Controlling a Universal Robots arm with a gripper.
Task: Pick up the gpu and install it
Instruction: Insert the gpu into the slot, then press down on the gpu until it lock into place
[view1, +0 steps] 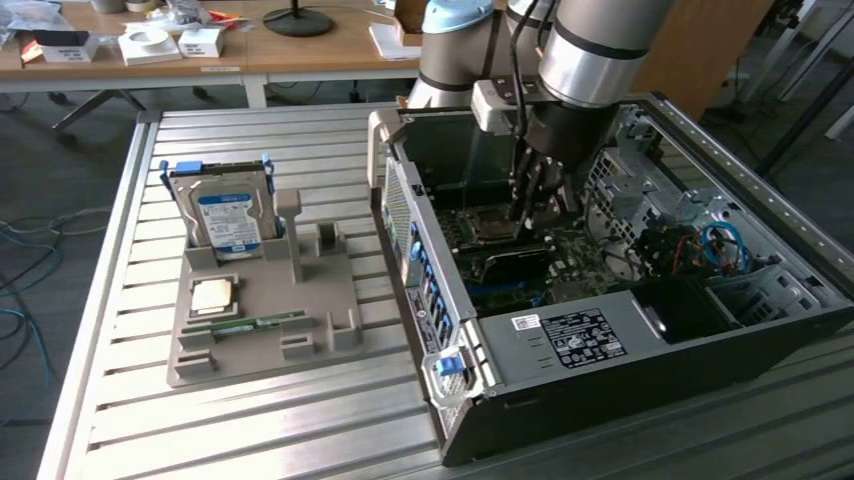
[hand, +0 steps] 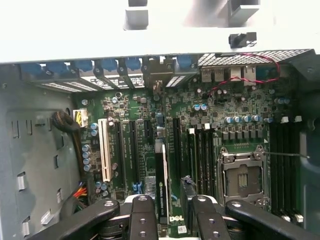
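Note:
The gpu (hand: 161, 185) is a thin dark card seen edge-on with a pale edge. It stands between the two fingers of my gripper (hand: 172, 220), which is part open. The card stands in one of the long black expansion slots (hand: 134, 150) of the motherboard (hand: 200, 115). In the exterior view my gripper (view1: 534, 222) reaches down into the open computer case (view1: 601, 340), and the dark gpu (view1: 514, 262) sits under it on the board.
A white slot (hand: 105, 150) and an empty processor socket (hand: 242, 177) flank the card. Red cables (hand: 240, 75) run near the case's rear wall. On the slatted table a grey holder (view1: 267, 300) carries a hard drive (view1: 227, 215), a processor chip (view1: 214, 297) and a memory stick (view1: 247, 325).

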